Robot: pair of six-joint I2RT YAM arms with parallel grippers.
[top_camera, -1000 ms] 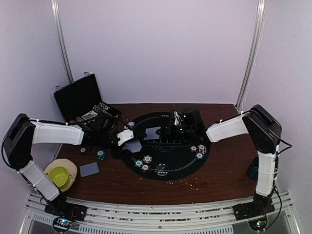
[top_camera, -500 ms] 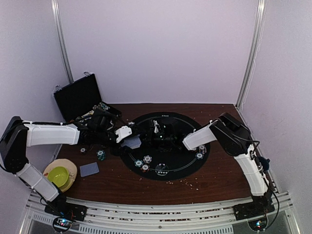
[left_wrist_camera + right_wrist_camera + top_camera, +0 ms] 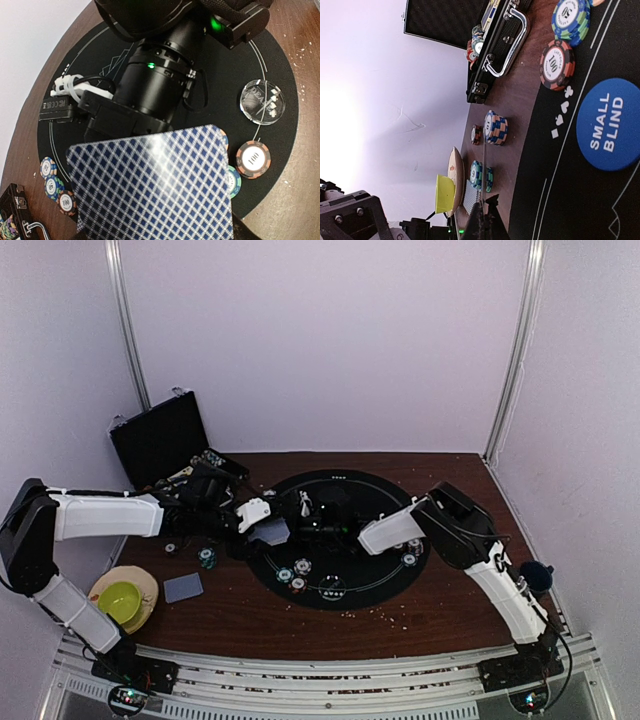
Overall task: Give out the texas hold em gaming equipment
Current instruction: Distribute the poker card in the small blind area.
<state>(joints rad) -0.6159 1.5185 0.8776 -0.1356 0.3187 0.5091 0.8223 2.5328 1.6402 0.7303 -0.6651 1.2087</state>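
Left gripper [image 3: 265,529] on card [image 3: 150,185], lattice-backed close-up.

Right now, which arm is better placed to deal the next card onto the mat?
Left, probably. Its claw holds a playing card above the left side of the black mat. The right claw is shut, and whether it grips anything is unclear.

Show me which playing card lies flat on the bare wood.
The loose card beside the plate holding the yellow bowl; the gripped card is held up by the left gripper at the edge of the mat.
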